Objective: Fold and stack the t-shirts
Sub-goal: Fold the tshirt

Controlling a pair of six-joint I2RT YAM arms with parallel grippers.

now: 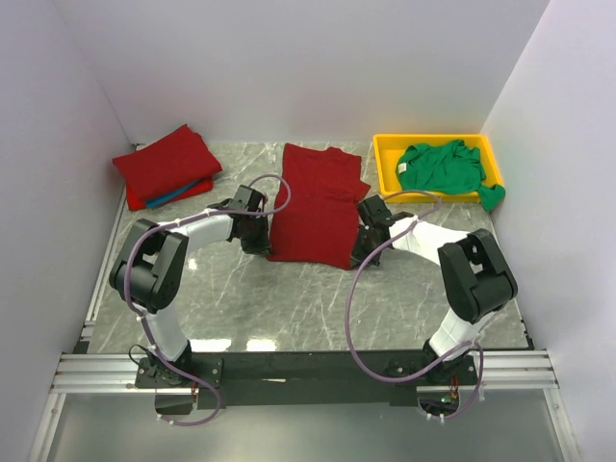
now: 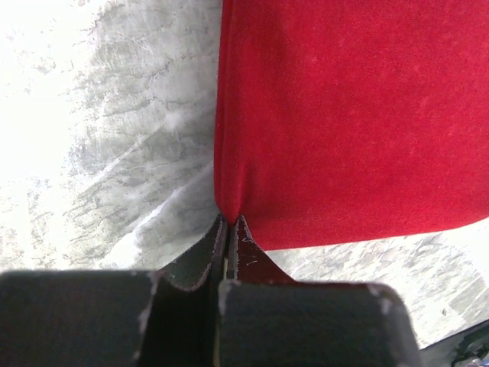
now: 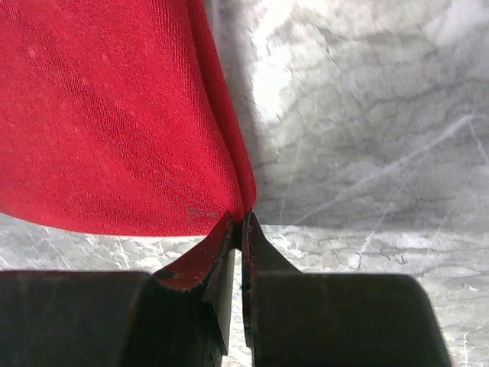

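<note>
A dark red t-shirt [image 1: 318, 207] lies partly folded on the marble table [image 1: 289, 308], its near half narrower than its far half. My left gripper [image 1: 264, 239] is shut on its near left edge; in the left wrist view the fingertips [image 2: 229, 222] pinch a small fold of the red cloth [image 2: 351, 115]. On the other side, my right gripper [image 1: 361, 241] is shut on the near right edge. There the fingertips [image 3: 241, 220] clamp the red cloth [image 3: 107, 115]. A bright green t-shirt [image 1: 445, 166] lies crumpled in the yellow tray.
A stack of folded red t-shirts [image 1: 166, 162] sits at the back left, with a blue one [image 1: 179, 192] showing at its edge. The yellow tray [image 1: 387, 171] stands at the back right. White walls close in the table on three sides.
</note>
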